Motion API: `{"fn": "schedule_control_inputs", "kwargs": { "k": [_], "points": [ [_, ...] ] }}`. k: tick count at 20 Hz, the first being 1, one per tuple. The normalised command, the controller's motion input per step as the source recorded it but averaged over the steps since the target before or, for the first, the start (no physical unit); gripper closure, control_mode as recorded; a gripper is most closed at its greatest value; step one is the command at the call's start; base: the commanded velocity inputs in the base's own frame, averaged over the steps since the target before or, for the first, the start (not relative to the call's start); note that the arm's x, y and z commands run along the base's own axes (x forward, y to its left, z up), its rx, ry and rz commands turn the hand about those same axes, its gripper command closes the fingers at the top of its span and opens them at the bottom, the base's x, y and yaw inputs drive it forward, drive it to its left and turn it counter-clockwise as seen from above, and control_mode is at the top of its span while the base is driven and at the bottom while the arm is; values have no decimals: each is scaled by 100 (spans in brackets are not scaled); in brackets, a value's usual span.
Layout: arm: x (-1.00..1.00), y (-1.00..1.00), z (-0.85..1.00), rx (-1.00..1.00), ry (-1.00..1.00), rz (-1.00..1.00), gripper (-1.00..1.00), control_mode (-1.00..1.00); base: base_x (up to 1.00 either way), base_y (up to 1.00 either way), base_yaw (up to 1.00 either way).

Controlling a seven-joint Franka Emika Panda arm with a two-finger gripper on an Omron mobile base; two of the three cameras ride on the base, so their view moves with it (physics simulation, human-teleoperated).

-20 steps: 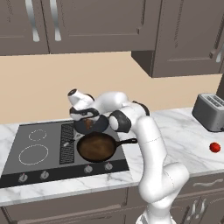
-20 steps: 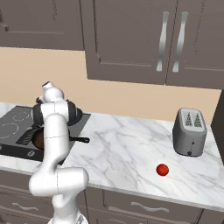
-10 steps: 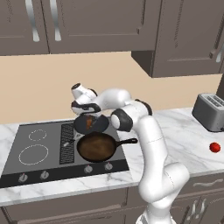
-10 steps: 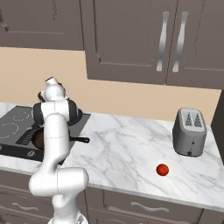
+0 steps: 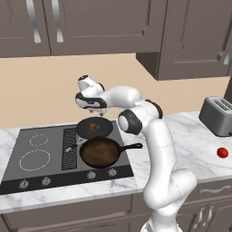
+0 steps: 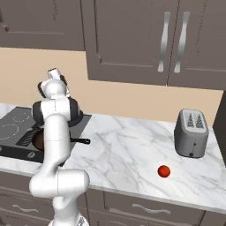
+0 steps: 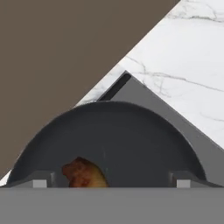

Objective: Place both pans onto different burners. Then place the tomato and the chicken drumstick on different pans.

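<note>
Tomato (image 5: 222,152) is the piece left to move: it sits alone on the marble counter (image 6: 128,145) far to the right, near the front edge and a little nearer than the toaster (image 6: 191,133), well apart from the cooktop (image 5: 41,156). Both pans are on the right half of the cooktop, the black skillet (image 5: 95,128) on the far burner and the brown pan (image 5: 100,152) on the near one, its handle pointing right onto the counter. The chicken drumstick (image 7: 85,173) lies inside the black skillet, near its middle. The gripper (image 5: 94,108) hangs just above that skillet with its fingers (image 7: 40,180) spread wide and nothing between them; in the hand view the two tips stand apart, one on each side of the drumstick below. By my reading the drumstick is placed and the tomato should go to the brown pan. It looks small, round and glossy, so it is likely light but slippery and apt to roll if nudged; it may also bruise under a hard squeeze. The sensible hold would be from straight above, fingers closing across its widest part at mid-height, gently, with the counter beneath to stop it sliding away. Setting it down low in the deeper pan should keep it from rolling out.
</note>
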Motion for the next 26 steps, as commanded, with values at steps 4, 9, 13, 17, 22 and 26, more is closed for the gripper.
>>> {"fn": "schedule_control_inputs", "kwargs": {
  "k": [4, 9, 13, 17, 22, 26],
  "points": [
    [-26, -2, 38, 6, -1, -1, -100, -100, 0, 0, 0],
    [-38, -3, 26, 3, -3, 0, -100, -100, 0, 0, 0],
    [-54, -7, 10, 0, -2, 1, -100, -100, 0, 0, 0],
    [-67, -13, 1, 0, -6, 3, -100, -100, 0, 0, 0],
    [-67, -20, 9, 0, -8, 3, -100, -100, 0, 0, 0],
    [-71, -26, 10, 2, -13, 2, -100, -100, 0, 0, 0]
  ]
}}
